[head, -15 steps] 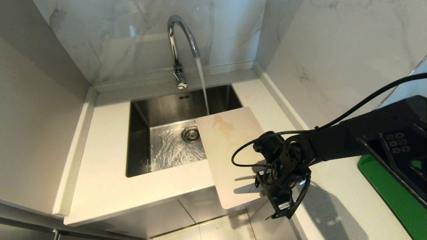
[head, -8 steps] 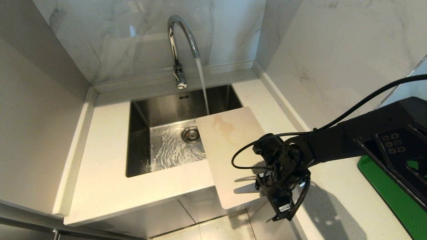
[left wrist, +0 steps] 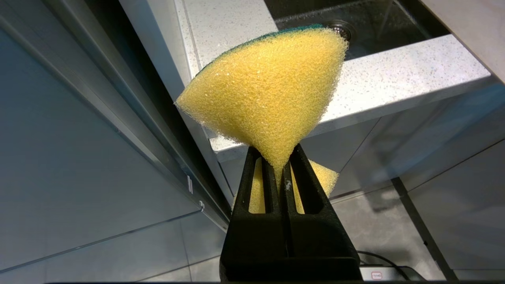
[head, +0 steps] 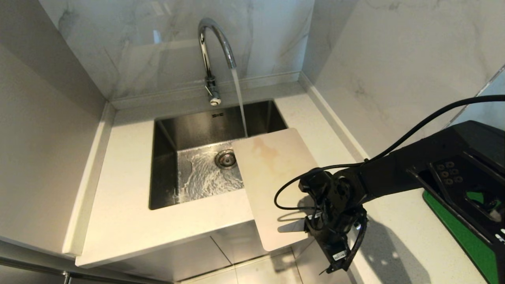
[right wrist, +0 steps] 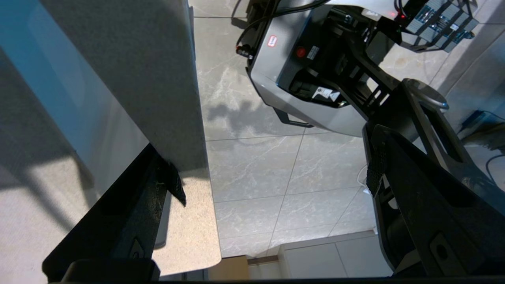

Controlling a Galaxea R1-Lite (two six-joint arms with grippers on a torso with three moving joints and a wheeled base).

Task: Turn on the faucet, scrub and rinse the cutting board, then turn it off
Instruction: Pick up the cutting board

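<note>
Right gripper spread wide at cutting board lower-right edge; close squarely on overhanging corner before lifting under faucet stream; left gripper clamped on sponge

The right end effector has drawn slightly nearer, and the cutting board shifted with it.

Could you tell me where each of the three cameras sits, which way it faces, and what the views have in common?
Head view: on the head, looking down at the sink, running faucet and cutting board; right arm shows.
Left wrist view: behind the left gripper, shut on a sponge, facing the counter.
Right wrist view: behind the open right gripper, facing the floor and robot base.
Shared: head and left wrist both show the sink.
</note>
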